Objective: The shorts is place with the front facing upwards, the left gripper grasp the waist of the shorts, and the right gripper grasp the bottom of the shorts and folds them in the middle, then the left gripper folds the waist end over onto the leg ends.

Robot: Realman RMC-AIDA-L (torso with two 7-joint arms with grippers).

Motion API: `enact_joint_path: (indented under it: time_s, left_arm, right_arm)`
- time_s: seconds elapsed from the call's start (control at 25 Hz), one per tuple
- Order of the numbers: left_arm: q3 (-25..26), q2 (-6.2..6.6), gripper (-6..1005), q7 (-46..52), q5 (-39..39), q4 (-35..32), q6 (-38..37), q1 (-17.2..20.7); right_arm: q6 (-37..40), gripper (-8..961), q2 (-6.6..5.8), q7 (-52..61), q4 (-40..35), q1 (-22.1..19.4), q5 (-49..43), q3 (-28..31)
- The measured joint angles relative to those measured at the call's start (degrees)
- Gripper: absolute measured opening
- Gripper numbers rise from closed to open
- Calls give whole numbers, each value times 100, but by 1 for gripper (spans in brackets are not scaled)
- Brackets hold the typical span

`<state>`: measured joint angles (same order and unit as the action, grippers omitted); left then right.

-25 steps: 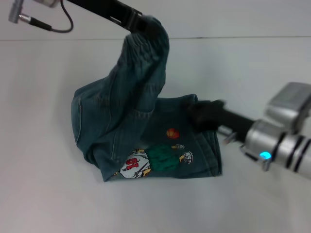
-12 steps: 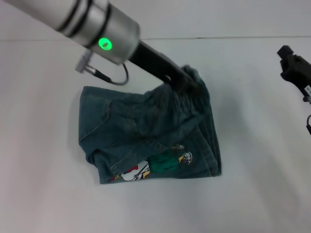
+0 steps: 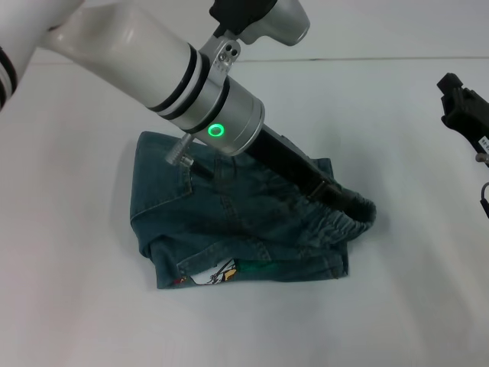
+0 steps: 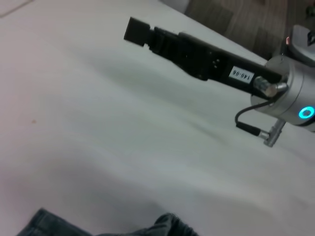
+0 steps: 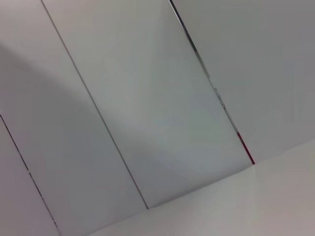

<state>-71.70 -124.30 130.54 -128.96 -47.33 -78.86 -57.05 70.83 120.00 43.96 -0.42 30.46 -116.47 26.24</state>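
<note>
Across the shorts [image 3: 229, 222], the left hand [image 3: 353, 205] is letting go of the waistband [image 3: 336, 225]; the right hand [image 3: 457, 101], parked aside, shut and empty.

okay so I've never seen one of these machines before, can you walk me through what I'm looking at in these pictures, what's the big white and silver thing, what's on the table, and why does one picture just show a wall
It is a robot with two arms, photographed by three cameras at one moment.

The head view looks down from the robot's head. The big white and silver tube with the green light is its left arm. At its tip the left pincer is letting go of the waist of the shorts, the puckered elastic band, low over the right edge of the blue denim shorts, which lie folded on the white table. A bit of the cartoon print peeks out at the front edge.

The right pincer is off at the right edge, away from the cloth; it is shut.

The left wrist view comes from a camera on the left arm: it shows the other arm, with its white label, across the table. The right wrist camera simply points at wall panels.
</note>
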Motion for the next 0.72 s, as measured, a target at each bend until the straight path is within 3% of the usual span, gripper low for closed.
enact_joint_path:
  time_s: [0.28, 0.4, 0.64, 0.72]
  left_arm:
    - [16, 15, 484, -192, 249, -97, 123, 226]
    - [45, 19, 572, -352, 279, -258, 320, 519]
    - [381, 21, 792, -1278, 1446, -845, 554, 1725]
    - [694, 27, 794, -1685, 1865, -848, 518, 2107]
  right_arm:
    - [-3, 0, 5, -19, 61, -46, -12, -24]
    - [36, 6, -3, -27, 61, -73, -14, -215]
    - [700, 22, -55, 93, -173, -154, -24, -1054]
    - [1037, 28, -57, 174, -411, -162, -27, -1444]
